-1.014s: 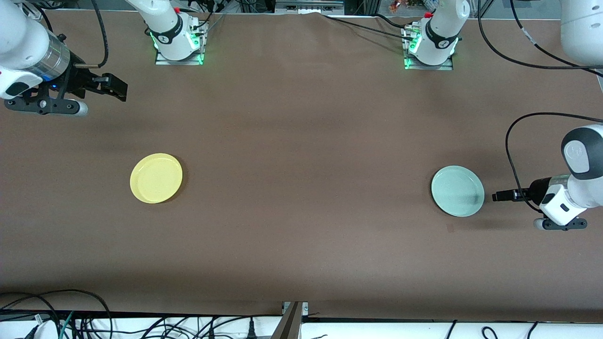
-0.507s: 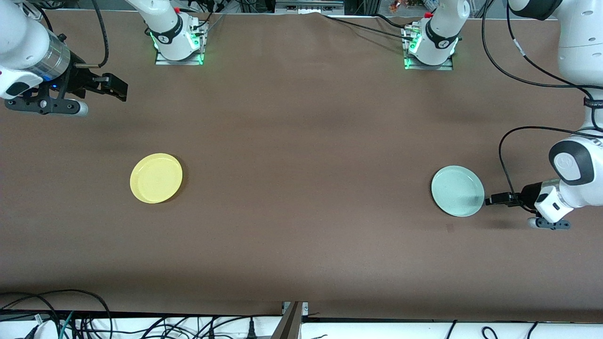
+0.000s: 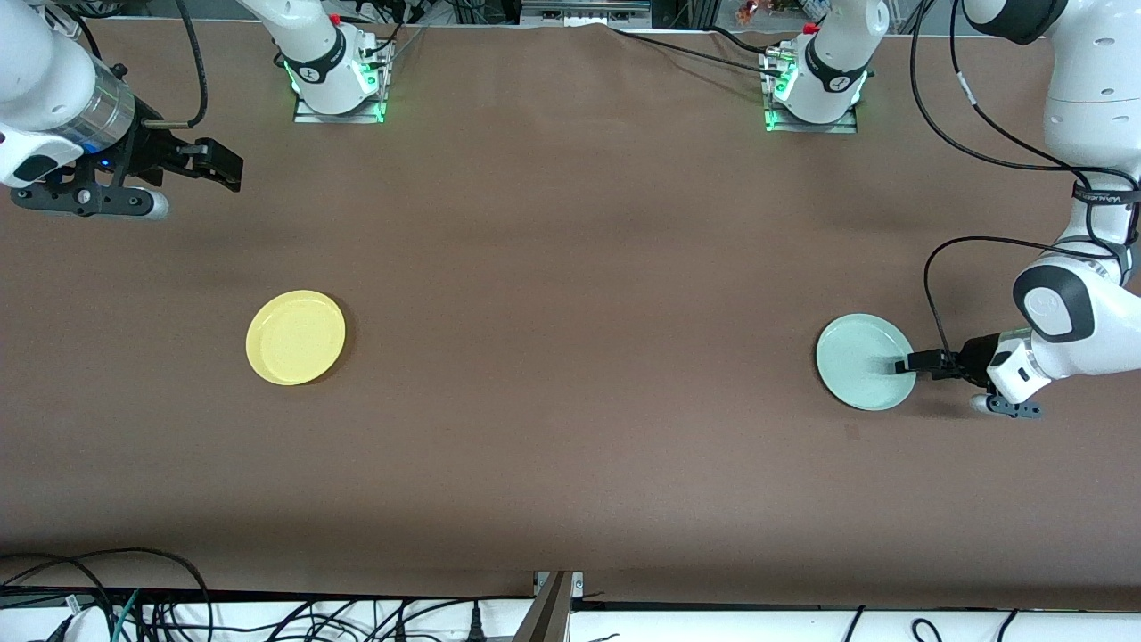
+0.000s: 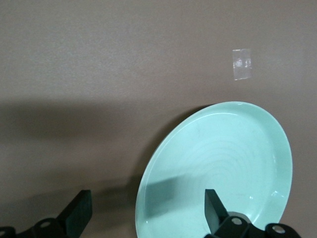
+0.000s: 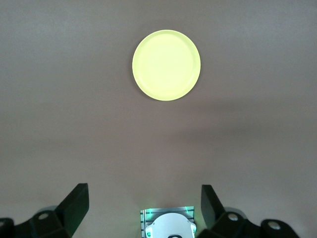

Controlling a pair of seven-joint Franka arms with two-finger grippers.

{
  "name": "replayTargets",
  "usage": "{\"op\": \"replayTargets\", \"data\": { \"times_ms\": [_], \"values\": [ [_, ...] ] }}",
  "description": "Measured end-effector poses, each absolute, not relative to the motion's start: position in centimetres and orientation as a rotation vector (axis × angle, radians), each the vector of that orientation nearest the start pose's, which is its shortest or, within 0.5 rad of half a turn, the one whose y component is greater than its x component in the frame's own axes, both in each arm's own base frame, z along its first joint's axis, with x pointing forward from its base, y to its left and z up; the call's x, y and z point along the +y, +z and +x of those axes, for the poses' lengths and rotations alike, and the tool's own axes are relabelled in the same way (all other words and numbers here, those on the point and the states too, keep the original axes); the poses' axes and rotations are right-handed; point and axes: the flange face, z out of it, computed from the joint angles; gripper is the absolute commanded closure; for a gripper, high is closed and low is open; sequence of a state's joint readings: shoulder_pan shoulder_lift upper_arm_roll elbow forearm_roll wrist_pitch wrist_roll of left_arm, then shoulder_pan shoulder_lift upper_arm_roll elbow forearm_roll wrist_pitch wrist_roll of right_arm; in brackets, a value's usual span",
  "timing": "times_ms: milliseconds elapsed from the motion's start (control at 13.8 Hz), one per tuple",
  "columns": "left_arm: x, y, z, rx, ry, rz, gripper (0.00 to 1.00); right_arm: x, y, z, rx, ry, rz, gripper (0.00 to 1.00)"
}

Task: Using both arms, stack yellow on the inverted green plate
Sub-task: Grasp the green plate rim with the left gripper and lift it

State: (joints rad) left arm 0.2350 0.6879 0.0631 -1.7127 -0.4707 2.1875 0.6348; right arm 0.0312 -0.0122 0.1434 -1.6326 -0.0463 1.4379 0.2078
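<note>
The yellow plate [image 3: 295, 337] lies rim up on the brown table toward the right arm's end; it also shows in the right wrist view [image 5: 166, 65]. The green plate [image 3: 860, 361] lies flat toward the left arm's end, with faint rings on its face in the left wrist view [image 4: 223, 163]. My left gripper [image 3: 911, 363] is open and low at the plate's edge. In its wrist view [image 4: 147, 210] one finger is over the plate, the other is over bare table, and the rim lies between them. My right gripper [image 3: 223, 168] is open and empty, waiting in the air [image 5: 143, 201] over the table's right-arm end.
A small piece of clear tape [image 4: 242, 64] is stuck on the table beside the green plate, nearer the front camera [image 3: 851, 432]. The two arm bases [image 3: 339, 85] [image 3: 816, 89] stand along the table's back edge. Cables [image 3: 134, 588] hang along the front edge.
My left gripper has moved in low from the left arm's end of the table until its fingers straddle the green plate's rim. The right arm and both plates have not moved.
</note>
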Motion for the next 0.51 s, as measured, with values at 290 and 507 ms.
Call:
{"op": "replayTargets", "data": {
  "times_ms": [290,507],
  "values": [
    [17.26,17.08,61.66,0.101,0.007,-3.510,0.44,8.77,59.21,52.60,0.057,0.277,-3.211,0.00],
    [17.24,17.33,61.60,0.119,-0.002,-3.509,0.80,8.76,59.17,52.54,0.057,0.284,-3.211,0.00]
  ]
}}
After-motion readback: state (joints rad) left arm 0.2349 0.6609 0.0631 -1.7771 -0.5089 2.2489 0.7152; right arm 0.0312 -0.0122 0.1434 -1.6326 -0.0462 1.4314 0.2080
